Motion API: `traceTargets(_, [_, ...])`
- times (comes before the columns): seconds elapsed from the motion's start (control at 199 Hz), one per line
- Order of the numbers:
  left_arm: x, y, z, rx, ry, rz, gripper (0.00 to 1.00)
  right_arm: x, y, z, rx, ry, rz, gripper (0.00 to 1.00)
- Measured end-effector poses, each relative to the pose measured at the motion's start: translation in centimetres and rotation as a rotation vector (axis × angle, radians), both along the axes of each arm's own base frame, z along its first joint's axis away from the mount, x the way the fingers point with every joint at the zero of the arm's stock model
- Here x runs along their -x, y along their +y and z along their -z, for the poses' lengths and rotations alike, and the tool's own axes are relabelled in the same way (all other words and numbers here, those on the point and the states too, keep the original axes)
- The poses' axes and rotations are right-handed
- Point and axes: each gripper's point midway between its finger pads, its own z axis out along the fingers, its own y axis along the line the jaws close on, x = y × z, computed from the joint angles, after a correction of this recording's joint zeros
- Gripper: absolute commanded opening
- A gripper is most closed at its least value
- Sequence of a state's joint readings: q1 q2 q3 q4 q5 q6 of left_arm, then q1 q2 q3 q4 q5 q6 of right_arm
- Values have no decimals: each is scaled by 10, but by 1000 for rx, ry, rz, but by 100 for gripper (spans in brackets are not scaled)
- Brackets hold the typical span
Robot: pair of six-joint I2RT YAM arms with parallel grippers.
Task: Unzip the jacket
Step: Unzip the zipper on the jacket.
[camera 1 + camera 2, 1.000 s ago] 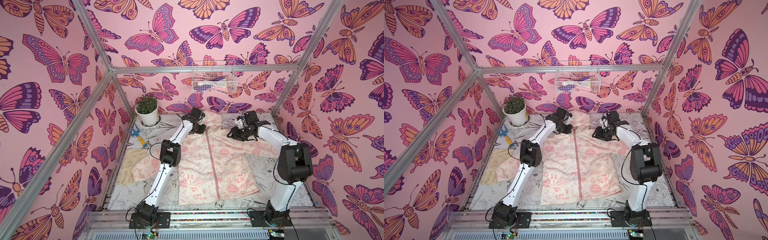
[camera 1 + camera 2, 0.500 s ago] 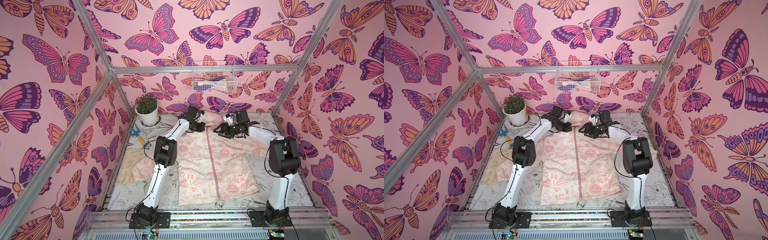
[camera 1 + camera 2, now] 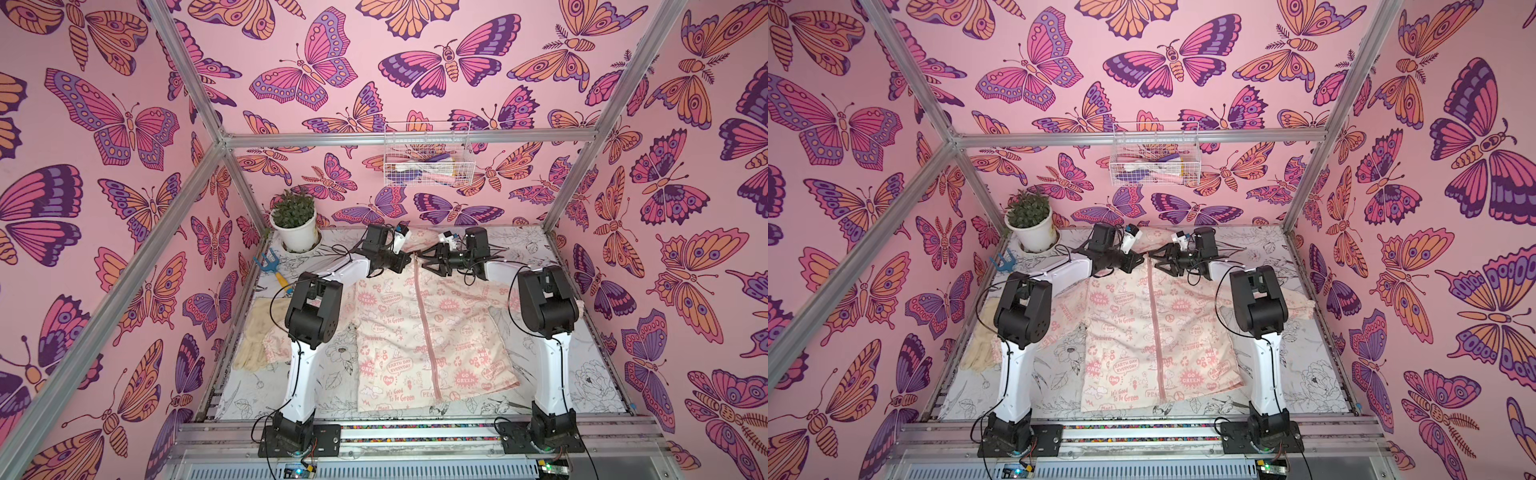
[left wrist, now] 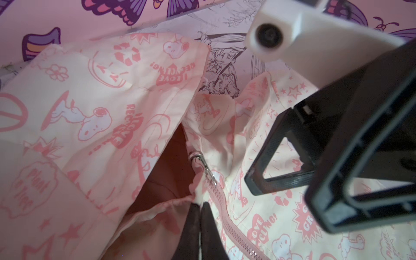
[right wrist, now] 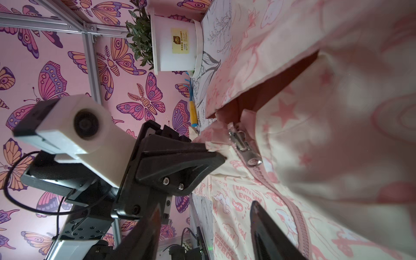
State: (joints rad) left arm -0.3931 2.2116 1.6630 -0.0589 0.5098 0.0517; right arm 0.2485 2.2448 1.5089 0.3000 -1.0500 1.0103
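Observation:
The jacket (image 3: 415, 345) (image 3: 1142, 345) lies flat, front up, in both top views. Its pink zipper (image 3: 428, 332) is closed up to the collar. My left gripper (image 4: 201, 204) (image 3: 409, 259) is shut on the jacket's collar edge, just beside the zipper's top. The silver zipper pull (image 4: 203, 165) (image 5: 244, 144) lies free on the cloth, a short way from those fingertips. My right gripper (image 5: 204, 207) (image 3: 426, 259) is open and faces the left one across the collar. It hovers over the chest with nothing between its fingers. The hood lies behind both grippers.
A potted plant (image 3: 296, 220) stands in the back left corner. A blue and yellow hand rake (image 3: 274, 270) lies near it. A cream glove (image 3: 255, 336) lies at the left edge. A wire basket (image 3: 426, 160) hangs on the back wall.
My right gripper has swung left from the jacket's right shoulder to the collar and opened a little wider. The left gripper has stayed shut at the collar.

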Motion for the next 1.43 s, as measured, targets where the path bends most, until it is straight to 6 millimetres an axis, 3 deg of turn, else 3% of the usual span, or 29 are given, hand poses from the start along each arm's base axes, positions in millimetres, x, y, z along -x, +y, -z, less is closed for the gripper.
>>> traceTargets(0.105, [9,1,2,21,-49,17,0,1,3,5,-54,17,-17,59])
traceTargets(0.537, [14,-3,-12,49,-106,64,0,-5,7,33,-118,104,-9,57])
traceTargets(0.868, [15,-7,-16,62,-121,79,0,-20,11,24,-206,104,0,56])
traceTargets(1.113, [16,-8,-16,63,-123,81,0,-29,14,12,-282,76,-2,62])
traceTargets(1.429, [19,-7,-13,60,-115,82,0,-30,14,-3,-328,39,-13,62])
